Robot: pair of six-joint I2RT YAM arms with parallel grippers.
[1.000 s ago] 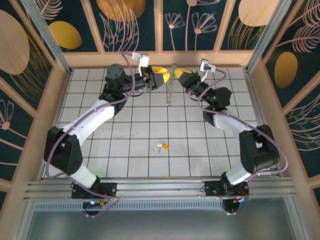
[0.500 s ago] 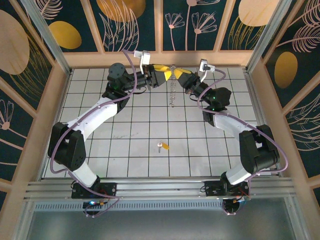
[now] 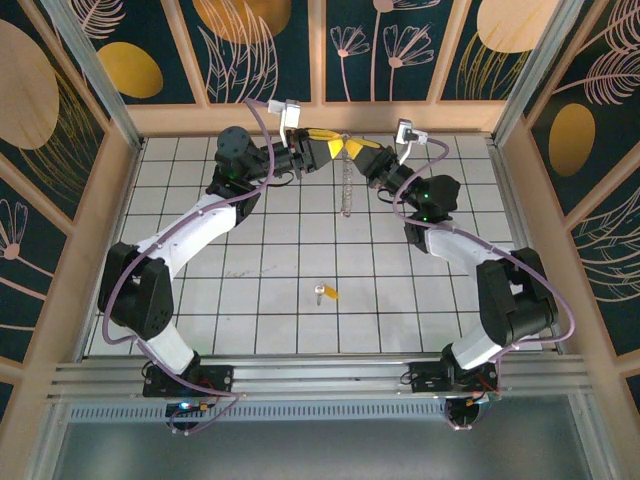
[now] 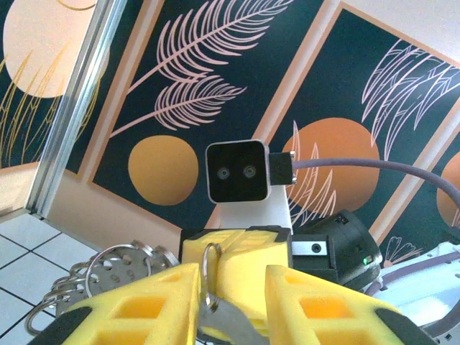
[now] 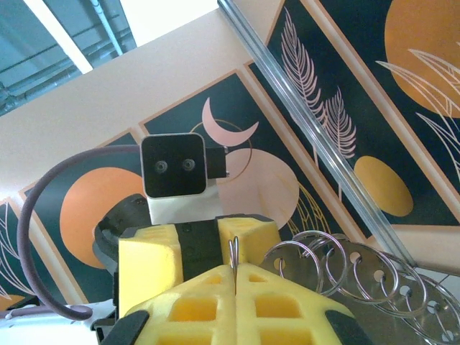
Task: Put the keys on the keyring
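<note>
Since a second ago the left gripper [image 3: 328,147] has moved only slightly at the middle of the far edge and meets the right gripper [image 3: 357,150] nose to nose above the tiled table [image 3: 250,250]. The keyring [image 3: 345,185], a string of linked metal rings, hangs straight down from where they meet and sits slightly further right than before. On the right wrist camera the yellow fingers [image 5: 194,302] are pressed together, pinching the top ring's wire in their seam, while the remaining rings trail off to the side. On the left wrist camera the jaws stand apart, unclenched, with that ring's wire in the gap between them. The key [image 3: 325,292] with its yellow-orange tag lies untouched on the tiles, well apart, nearer the arm bases.
</note>
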